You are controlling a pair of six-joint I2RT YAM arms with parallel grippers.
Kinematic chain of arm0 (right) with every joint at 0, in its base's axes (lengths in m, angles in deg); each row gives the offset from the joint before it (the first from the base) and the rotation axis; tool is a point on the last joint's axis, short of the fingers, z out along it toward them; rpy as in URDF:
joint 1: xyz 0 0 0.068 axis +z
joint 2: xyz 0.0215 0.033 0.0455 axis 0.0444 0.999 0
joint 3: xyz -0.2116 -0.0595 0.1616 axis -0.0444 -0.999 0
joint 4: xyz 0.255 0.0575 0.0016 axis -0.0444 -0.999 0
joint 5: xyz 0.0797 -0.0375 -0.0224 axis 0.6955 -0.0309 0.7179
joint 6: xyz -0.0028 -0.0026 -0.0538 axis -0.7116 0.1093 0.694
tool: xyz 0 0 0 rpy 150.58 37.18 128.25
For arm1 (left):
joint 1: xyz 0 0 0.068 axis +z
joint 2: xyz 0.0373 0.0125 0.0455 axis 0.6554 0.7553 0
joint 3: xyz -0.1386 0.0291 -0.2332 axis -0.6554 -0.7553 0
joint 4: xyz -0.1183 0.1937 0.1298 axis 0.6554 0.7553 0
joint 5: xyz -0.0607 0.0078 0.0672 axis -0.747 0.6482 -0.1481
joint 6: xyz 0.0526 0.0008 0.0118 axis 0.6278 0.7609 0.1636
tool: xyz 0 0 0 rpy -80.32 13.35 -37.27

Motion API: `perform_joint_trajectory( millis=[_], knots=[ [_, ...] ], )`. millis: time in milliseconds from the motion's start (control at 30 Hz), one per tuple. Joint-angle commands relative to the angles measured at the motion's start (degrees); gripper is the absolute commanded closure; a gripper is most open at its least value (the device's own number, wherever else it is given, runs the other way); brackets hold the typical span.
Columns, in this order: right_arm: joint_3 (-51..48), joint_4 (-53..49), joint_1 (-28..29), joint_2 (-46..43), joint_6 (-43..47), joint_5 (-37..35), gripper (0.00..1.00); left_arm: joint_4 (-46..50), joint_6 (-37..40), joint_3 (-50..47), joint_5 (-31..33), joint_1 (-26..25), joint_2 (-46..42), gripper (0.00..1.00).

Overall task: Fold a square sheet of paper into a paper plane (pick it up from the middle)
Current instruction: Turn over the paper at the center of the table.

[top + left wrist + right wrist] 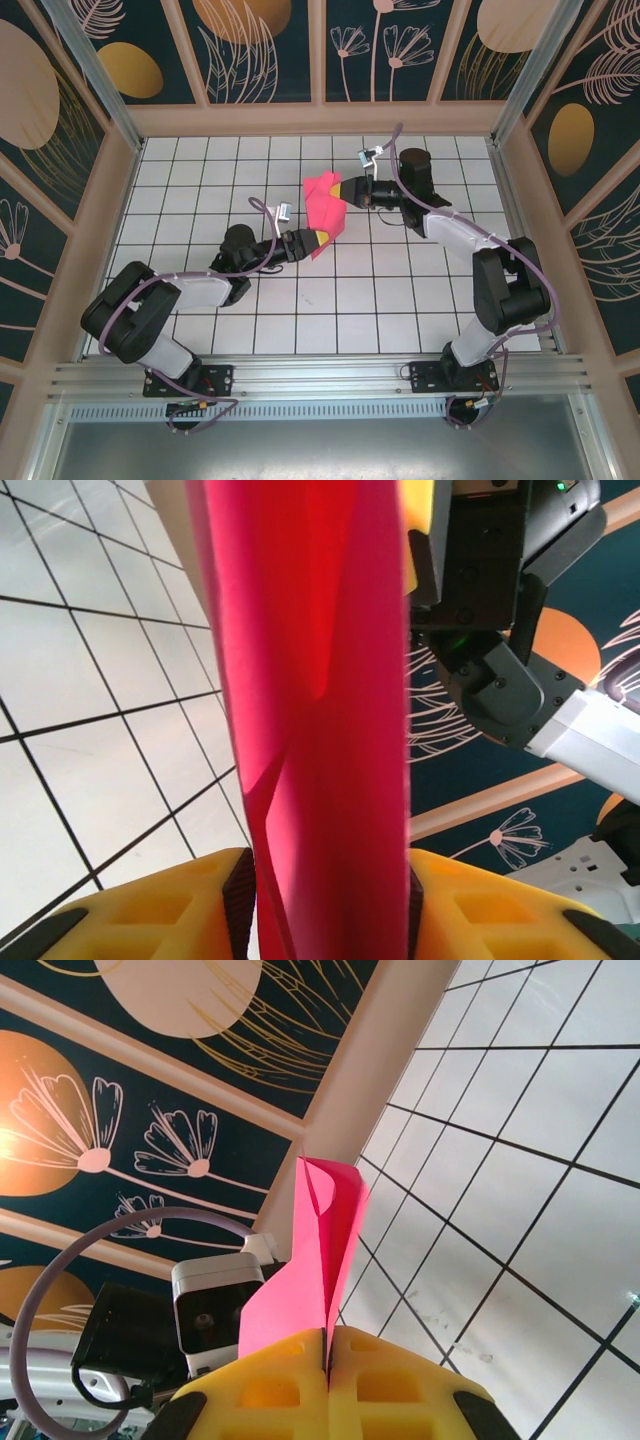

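Observation:
The magenta-pink sheet of paper (325,205) is folded into a narrow, creased shape and hangs above the tiled table between both grippers. My right gripper (342,189) is shut on its upper end; in the right wrist view the yellow jaws (328,1345) meet with the paper (322,1240) pinched in the seam. My left gripper (320,240) is part open around the lower end. In the left wrist view the paper band (320,680) fills the gap between the jaws (330,905), and the black pads (240,900) stand on either side of it, not yet closed on it.
The white tiled table (330,300) is walled by wooden frames and dark floral panels (260,50). The right arm's black wrist (490,600) sits close beyond the paper. The left wrist's camera (215,1305) is just behind the paper.

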Motion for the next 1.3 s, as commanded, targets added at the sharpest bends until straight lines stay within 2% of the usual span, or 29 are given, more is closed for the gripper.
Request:
perform_joint_trajectory(
  millis=[0, 133, 200, 367, 433, 533, 633, 667, 700, 733, 833, 967, 1067, 1100, 1267],
  knots=[
    [1.99, -0.39, -0.59, -2.22, 1.58, 2.26, 0.99, -2.31, 0.54, 0.01, -0.56, 0.72, -2.37, 0.46],
    [2.5, -1.85, -0.64, -3.33, 3.12, 2.02, 0.99, 2.89, 1.99, -1.0, 3.22, 1.55, -3.83, 0.28],
    [2.05, -1.84, -0.65, -4.12, 3.94, 1.82, 0.99, 4.56, 1.86, -1.97, 4.98, 2.09, -4.49, 0.25],
    [1.96, -2.67, -0.65, -4.0, 5.87, 1.83, 0.98, 1.7, 0.79, -2.98, 4.11, 2.27, -4.74, 0.33],
    [1.91, -2.47, -0.61, -3.66, 5.94, 2.49, 0.98, -0.44, -0.19, -2.46, 2.31, 2.26, -3.71, 0.43],
    [1.84, -2.07, -0.62, -3.24, 6.15, 2.88, 0.98, -2.01, -1.32, -1.74, 0.92, 2.32, -2.51, 0.49],
    [2.19, -1.54, -0.45, -2.63, 5.9, 3.97, 0.97, -1.44, -0.79, -1.64, 1.1, 2.26, -1.86, 0.5],
    [2.22, -1.44, -0.28, -2.55, 6.09, 4.34, 0.97, -0.33, -0.23, -1.17, 0.97, 2.28, -1.52, 0.45],
    [2.13, -1.59, -0.18, -2.63, 6.39, 4.21, 0.97, 0.45, 0.01, -0.75, 0.54, 2.26, -0.95, 0.35],
    [2.11, -1.45, -0.11, -2.65, 6.42, 4.11, 0.97, 0.44, 0.04, -0.66, 0.23, 2.27, -0.6, 0.32],
    [2.13, 0.23, 0.05, -2.5, 5.95, 5.16, 0.97, 0.19, -0.16, -0.27, -0.99, 2.26, 0.72, 0.25],
    [3.24, 0.5, 0.44, -1.92, 6.32, 5.47, 0.97, -6.36, -3.19, 0.01, -4.25, 2.27, 3.71, 0.21],
    [3.92, 1.03, 0.82, -1.16, 6.37, 5.57, 0.97, -16.91, -9.21, -0.02, -7.09, 2.27, 6.29, 0.22],
    [4.27, 0.88, 0.97, -0.89, 6.42, 5.76, 0.97, -18.22, -10.2, 0.36, -7.86, 2.27, 6.87, 0.25],
    [5.7, 0.42, 1.19, 0.5, 6.59, 5.85, 0.97, -10.73, -5.62, 1.31, -7.72, 2.27, 4.57, 0.34]
  ],
)
